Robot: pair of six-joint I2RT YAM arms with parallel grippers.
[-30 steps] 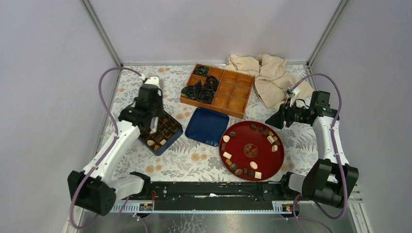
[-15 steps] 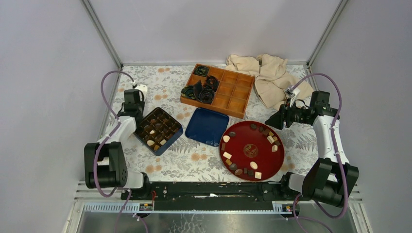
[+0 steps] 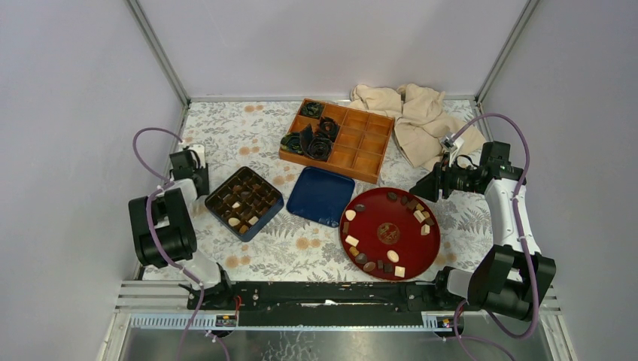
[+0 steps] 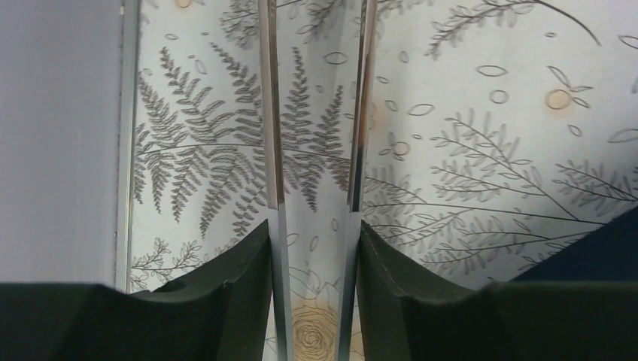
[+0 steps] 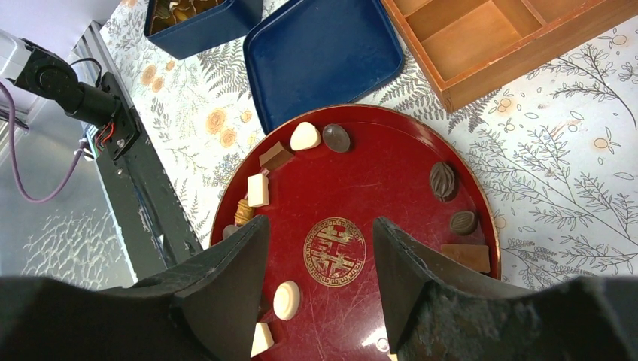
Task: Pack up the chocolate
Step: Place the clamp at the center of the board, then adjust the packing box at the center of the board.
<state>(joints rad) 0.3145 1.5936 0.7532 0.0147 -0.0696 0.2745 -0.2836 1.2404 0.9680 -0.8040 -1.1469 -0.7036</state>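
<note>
Several pieces of chocolate, dark, brown and cream, lie round the rim of a red plate. More chocolate fills a blue gridded box. My right gripper hovers over the plate's far right side, open and empty; in the right wrist view its jaws frame the plate's gold emblem, with a round cream chocolate by the left finger. My left gripper sits near the left wall, left of the box. In the left wrist view it holds thin metal tongs, their blades apart over bare patterned cloth with nothing between them.
A blue lid lies between box and plate. A wooden compartment tray at the back holds black crumpled paper cups. A beige cloth is bunched at the back right. Grey walls close in left and right.
My left arm has pulled back from above the blue box to the left wall and come down close to the table. The blades of its tongs have parted a little. The right arm has not moved.
</note>
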